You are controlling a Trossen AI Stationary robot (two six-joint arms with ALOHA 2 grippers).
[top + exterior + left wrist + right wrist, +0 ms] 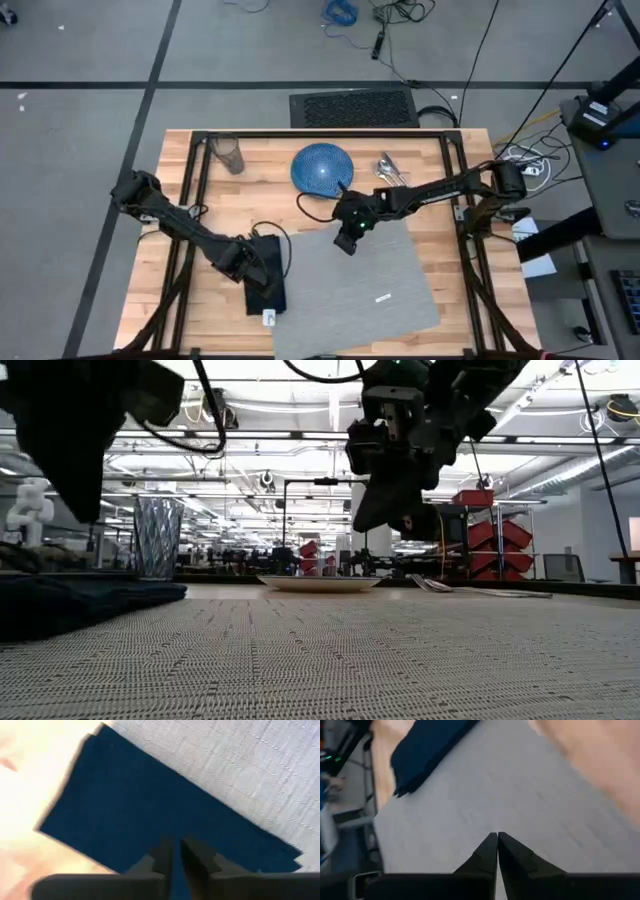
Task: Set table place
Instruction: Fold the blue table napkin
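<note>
On the table: we see the grey placemat lying askew at the near middle.
Napkin: the navy napkin lies at the placemat's left edge, partly over it.
Left gripper: ours hangs over the napkin, fingers drawn nearly together, gripping nothing.
Right gripper: above the middle of the placemat's far edge, fingers pressed together, empty.
Plate: far middle.
Glass: far left.
Cutlery: just right of the plate.
</note>
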